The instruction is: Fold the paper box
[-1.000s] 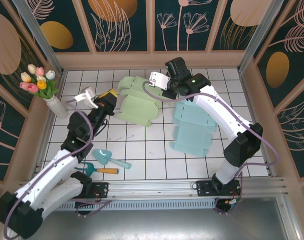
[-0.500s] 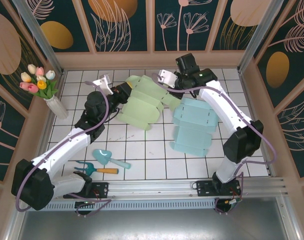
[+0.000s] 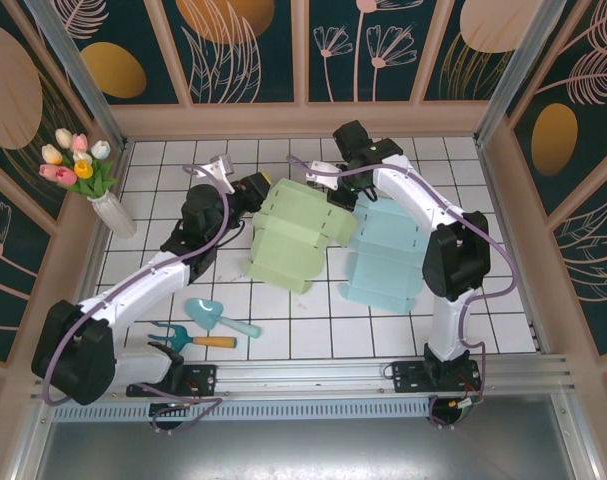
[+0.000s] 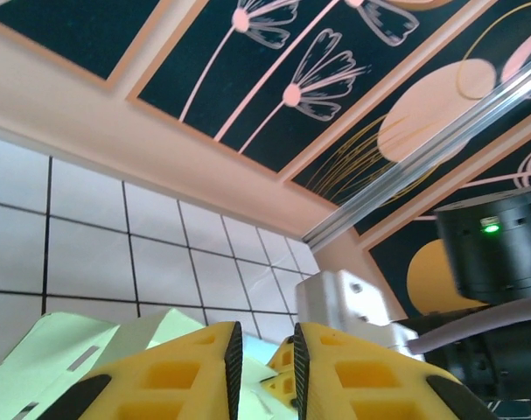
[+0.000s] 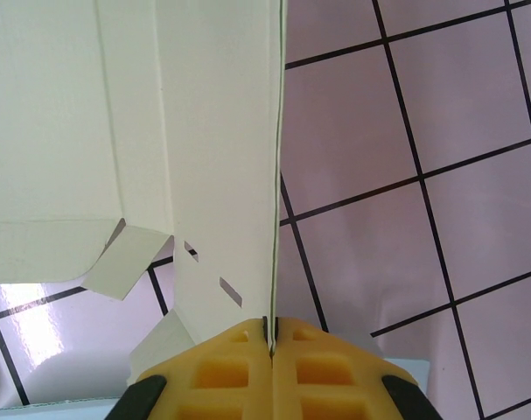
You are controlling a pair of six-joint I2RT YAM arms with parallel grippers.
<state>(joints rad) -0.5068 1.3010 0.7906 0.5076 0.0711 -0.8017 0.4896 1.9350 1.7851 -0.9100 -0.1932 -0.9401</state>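
Two grippers meet the green paper box (image 3: pixel 293 235) at its far edge, mid-table, just left of a flat blue box (image 3: pixel 388 255). The right gripper (image 5: pixel 271 337) is clamped tight on a thin panel edge, probably to anchor it for creasing. The left gripper (image 4: pixel 267 332) shows a slim gap at the far-left corner, its hold unclear.

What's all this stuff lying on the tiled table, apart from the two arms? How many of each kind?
Paper box sheets: 2 (green sheet, blue sheet)
Garden tools: 2 (teal scoop, orange-handled fork)
Vase of tulips: 1
Total: 5
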